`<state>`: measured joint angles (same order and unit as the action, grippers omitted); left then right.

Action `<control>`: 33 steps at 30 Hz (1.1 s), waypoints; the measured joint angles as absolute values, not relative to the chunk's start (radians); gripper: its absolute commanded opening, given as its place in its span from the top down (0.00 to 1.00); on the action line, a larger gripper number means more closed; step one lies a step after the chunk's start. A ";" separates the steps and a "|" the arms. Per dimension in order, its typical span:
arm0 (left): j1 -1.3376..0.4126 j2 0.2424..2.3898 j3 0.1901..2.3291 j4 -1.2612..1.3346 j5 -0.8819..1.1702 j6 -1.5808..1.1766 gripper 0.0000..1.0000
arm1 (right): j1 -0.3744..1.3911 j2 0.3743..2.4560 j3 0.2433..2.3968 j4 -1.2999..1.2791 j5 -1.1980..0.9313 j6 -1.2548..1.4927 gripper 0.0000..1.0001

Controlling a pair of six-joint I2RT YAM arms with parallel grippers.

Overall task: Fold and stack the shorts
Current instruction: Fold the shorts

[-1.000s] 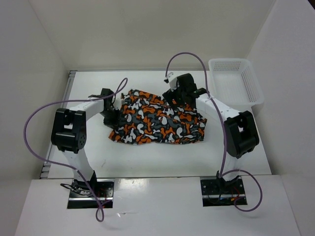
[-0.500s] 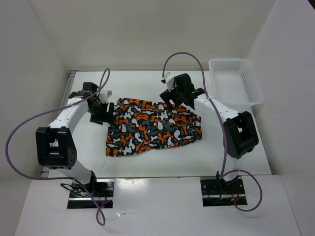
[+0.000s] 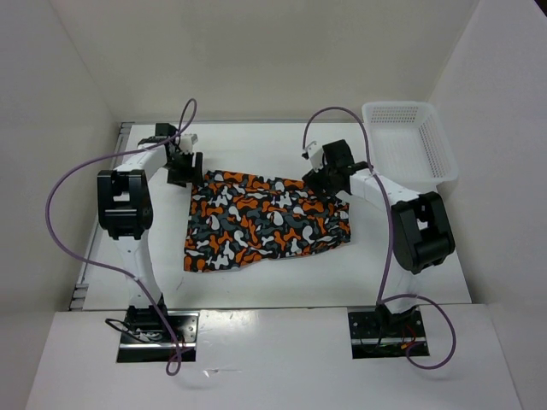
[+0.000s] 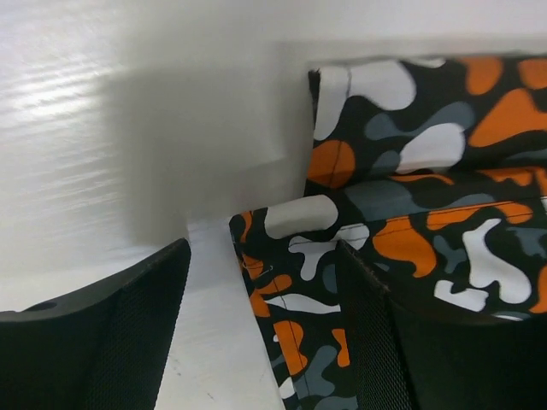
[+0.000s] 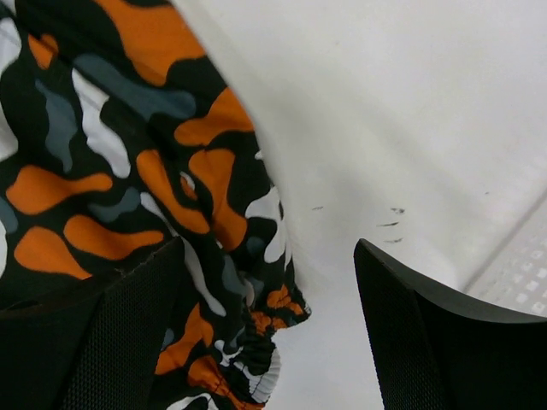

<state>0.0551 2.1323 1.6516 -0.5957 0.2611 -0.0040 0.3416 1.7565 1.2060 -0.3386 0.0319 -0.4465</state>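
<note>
The shorts point(image 3: 269, 220), in orange, black, grey and white camouflage print, lie spread flat in the middle of the table. My left gripper point(image 3: 182, 166) hovers at their far left corner. In the left wrist view it point(image 4: 265, 342) is open, and the cloth's hem edge point(image 4: 291, 299) lies on the table between its jaws, ungripped. My right gripper point(image 3: 329, 179) sits at the shorts' far right corner. It point(image 5: 273, 333) is open in the right wrist view, with the gathered waistband corner point(image 5: 256, 342) lying loose between its jaws.
A white mesh basket point(image 3: 408, 145) stands at the far right of the table, close to my right arm; its mesh point(image 5: 521, 265) shows at the edge of the right wrist view. Walls enclose the white table point(image 3: 256, 273) on three sides.
My left gripper has opened, let go of the shorts and swung to the far left. The shorts went from bunched to spread flat. My right gripper has shifted a little to the right.
</note>
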 measured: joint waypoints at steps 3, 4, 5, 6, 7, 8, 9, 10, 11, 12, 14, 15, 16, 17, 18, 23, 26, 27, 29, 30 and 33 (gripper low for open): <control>0.054 2.151 1.655 -0.605 0.266 -0.005 0.26 | 0.343 1.742 1.175 -0.353 0.030 -0.463 0.15; 0.054 2.151 1.657 -0.601 0.270 -0.004 0.28 | 0.343 1.736 1.166 -0.354 0.030 -0.467 0.15; 0.054 2.151 1.657 -0.599 0.271 -0.005 0.31 | 0.342 1.731 1.156 -0.355 0.031 -0.472 0.15; 0.054 2.152 1.656 -0.599 0.274 -0.005 0.40 | 0.343 1.728 1.148 -0.355 0.031 -0.478 0.15; 0.054 2.152 1.656 -0.599 0.279 -0.007 0.46 | 0.343 1.724 1.137 -0.354 0.031 -0.485 0.15; 0.053 2.152 1.656 -0.597 0.284 -0.008 0.52 | 0.343 1.724 1.128 -0.354 0.033 -0.495 0.15; 0.049 2.154 1.656 -0.593 0.293 -0.005 0.59 | 0.342 1.724 1.114 -0.351 0.036 -0.509 0.15; 0.049 2.157 1.657 -0.589 0.302 -0.006 0.74 | 0.343 1.724 1.101 -0.349 0.041 -0.521 0.15; 0.049 2.163 1.658 -0.583 0.314 -0.002 0.82 | 0.343 1.724 1.087 -0.349 0.046 -0.530 0.15; 0.048 2.170 1.659 -0.579 0.323 -0.005 0.88 | 0.343 1.724 1.073 -0.351 0.051 -0.541 0.15; 0.047 2.185 1.661 -0.575 0.339 -0.005 1.00 | 0.343 1.725 1.060 -0.353 0.060 -0.555 0.15; 0.047 2.189 1.665 -0.575 0.350 -0.008 1.00 | 0.343 1.725 1.060 -0.352 0.064 -0.560 0.15; 0.047 2.190 1.668 -0.573 0.355 -0.006 1.00 | 0.343 1.725 1.060 -0.348 0.065 -0.564 0.14; 0.047 2.190 1.670 -0.573 0.361 -0.006 1.00 | 0.343 1.725 1.060 -0.347 0.065 -0.567 0.14; 0.047 2.190 1.671 -0.572 0.366 -0.005 1.00 | 0.343 1.726 1.060 -0.344 0.065 -0.570 0.14; 0.040 2.148 1.672 -0.576 0.376 -0.005 1.00 | 0.343 1.754 1.060 -0.321 0.075 -0.595 0.14; 0.031 2.069 1.672 -0.587 0.376 -0.005 1.00 | 0.343 1.773 1.066 -0.309 0.081 -0.615 0.14; 0.024 2.031 1.678 -0.599 0.374 -0.005 1.00 | 0.344 1.777 1.068 -0.302 0.084 -0.622 0.14; 0.008 1.986 1.703 -0.623 0.373 -0.005 1.00 | 0.345 1.784 1.070 -0.290 0.088 -0.632 0.14; -0.006 1.966 1.726 -0.636 0.373 -0.005 1.00 | 0.346 1.788 1.074 -0.287 0.091 -0.636 0.14; -0.052 1.945 1.818 -0.666 0.381 -0.004 1.00 | 0.347 1.798 1.082 -0.270 0.102 -0.649 0.14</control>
